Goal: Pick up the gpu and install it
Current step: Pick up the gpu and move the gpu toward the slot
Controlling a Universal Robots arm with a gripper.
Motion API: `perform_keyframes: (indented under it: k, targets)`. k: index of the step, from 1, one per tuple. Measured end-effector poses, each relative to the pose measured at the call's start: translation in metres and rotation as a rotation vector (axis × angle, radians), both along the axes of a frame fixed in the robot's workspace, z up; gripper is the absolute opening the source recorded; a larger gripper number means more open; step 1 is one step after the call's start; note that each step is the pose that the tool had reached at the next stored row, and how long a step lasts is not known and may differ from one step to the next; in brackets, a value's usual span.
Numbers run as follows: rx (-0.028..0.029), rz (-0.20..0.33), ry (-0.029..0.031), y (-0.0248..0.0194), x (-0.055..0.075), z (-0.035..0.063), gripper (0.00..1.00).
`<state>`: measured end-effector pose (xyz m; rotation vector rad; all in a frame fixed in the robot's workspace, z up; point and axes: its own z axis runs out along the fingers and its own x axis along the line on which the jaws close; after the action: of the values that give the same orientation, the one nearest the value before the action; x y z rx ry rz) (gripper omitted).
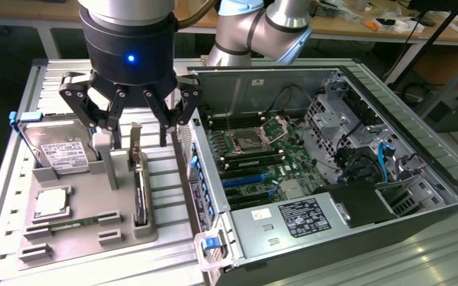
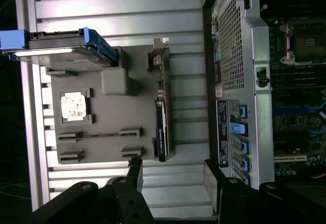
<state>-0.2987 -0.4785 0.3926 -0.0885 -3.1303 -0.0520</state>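
gpu (image 1: pixel 140 193) stands on edge in the grey tray (image 1: pixel 133 238), not yet lifted; claw (image 1: pixel 140 142) hovers above it, spread apart and empty.

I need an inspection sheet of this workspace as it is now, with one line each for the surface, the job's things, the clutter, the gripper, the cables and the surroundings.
Surface: slatted metal table carrying a grey fixture tray and an open computer case.
Job's things: gpu stands on edge in a tray slot, not yet installed.
Clutter: hard drive, processor and memory stick sit in the same tray.
Grippers: gripper is open, above the gpu, not gripping it.
Cables: blue cables and black cables inside the case.
Surroundings: wooden benches with small items behind the table.
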Motion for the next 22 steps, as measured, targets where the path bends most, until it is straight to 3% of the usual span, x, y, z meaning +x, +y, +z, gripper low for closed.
perform_keyframes:
  k: [11, 22]
  targets:
    - [0.0001, 0.0, -0.0001, -0.0004, 0.0, -0.0046, 0.6]
    - [0.0, 0.0, -0.0006, -0.004, 0.0, -0.0108, 0.6]
